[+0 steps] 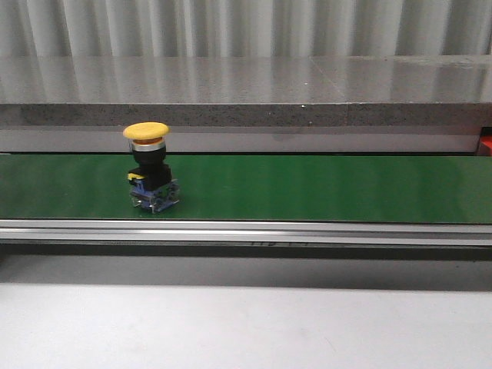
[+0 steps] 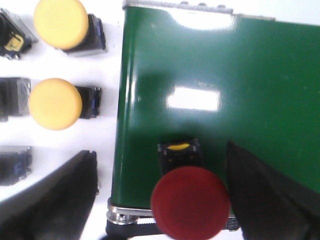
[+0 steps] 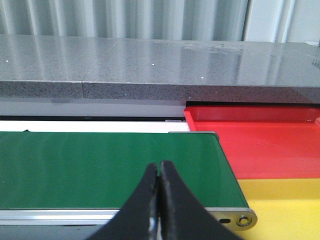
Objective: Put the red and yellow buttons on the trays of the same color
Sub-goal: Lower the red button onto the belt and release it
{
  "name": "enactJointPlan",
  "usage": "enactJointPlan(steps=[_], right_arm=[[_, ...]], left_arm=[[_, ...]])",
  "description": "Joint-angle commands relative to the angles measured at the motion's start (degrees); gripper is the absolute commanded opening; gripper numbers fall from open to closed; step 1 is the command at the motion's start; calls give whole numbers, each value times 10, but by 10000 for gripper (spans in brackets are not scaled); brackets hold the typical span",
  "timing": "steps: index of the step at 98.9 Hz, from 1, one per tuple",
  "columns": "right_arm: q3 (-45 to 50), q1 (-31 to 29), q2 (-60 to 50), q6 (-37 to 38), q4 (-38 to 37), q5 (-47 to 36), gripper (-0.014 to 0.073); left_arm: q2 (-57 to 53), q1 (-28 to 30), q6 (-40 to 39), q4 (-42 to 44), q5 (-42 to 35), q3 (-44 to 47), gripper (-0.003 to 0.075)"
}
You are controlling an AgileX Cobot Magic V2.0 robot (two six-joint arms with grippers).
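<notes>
In the left wrist view a red button [image 2: 190, 202] stands on its black body at the end of the green belt [image 2: 225, 75]. My left gripper [image 2: 160, 157] is open, with one finger [image 2: 60, 195] over the white surface and the other [image 2: 265, 195] over the belt, on either side of the red button. A yellow button [image 1: 146, 165] stands on the belt at the left of the front view. My right gripper [image 3: 160, 172] is shut and empty over the belt's other end, near the red tray [image 3: 260, 140] and the yellow tray [image 3: 285, 205].
Two more yellow buttons [image 2: 61, 22] [image 2: 55, 103] and several dark button bodies lie on the white surface beside the belt's end. A grey stone ledge [image 1: 246, 92] runs behind the belt. A metal rail [image 1: 246, 229] edges the belt's front.
</notes>
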Motion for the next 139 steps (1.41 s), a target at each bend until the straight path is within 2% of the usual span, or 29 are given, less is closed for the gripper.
enactJointPlan(steps=[1, 21, 27, 34, 46, 54, 91, 118, 126, 139], right_arm=[[-4, -5, -8, -2, -4, -43, -67], [-4, -5, -8, -2, -4, -43, -67], [-4, -5, -8, -2, -4, -43, -67], [-4, -5, -8, -2, -4, -43, -67], [-4, -5, -8, -2, -4, -43, -67], [-4, -5, -8, -2, -4, -43, -67], [-4, -5, -8, -2, -4, -43, -67], [-21, -2, -8, -2, -4, -38, -67], [-59, 4, -3, -12, -7, 18, -67], [-146, 10, 28, -62, -15, 157, -67]], left_arm=[[-48, -16, 1, -10, -32, -20, 507], [-130, -67, 1, -10, -120, 9, 505], [-167, -88, 1, -10, -156, 34, 465], [-208, -107, 1, -10, -193, 71, 363], [-279, -125, 1, -10, -237, 138, 122], [-324, -129, 1, -11, -254, 183, -8], [-534, -130, 1, -25, -292, 350, -5], [-648, -130, 1, -31, -292, 411, -6], [-661, -130, 1, -31, -292, 419, -6], [-662, -130, 1, -31, -292, 419, -6]])
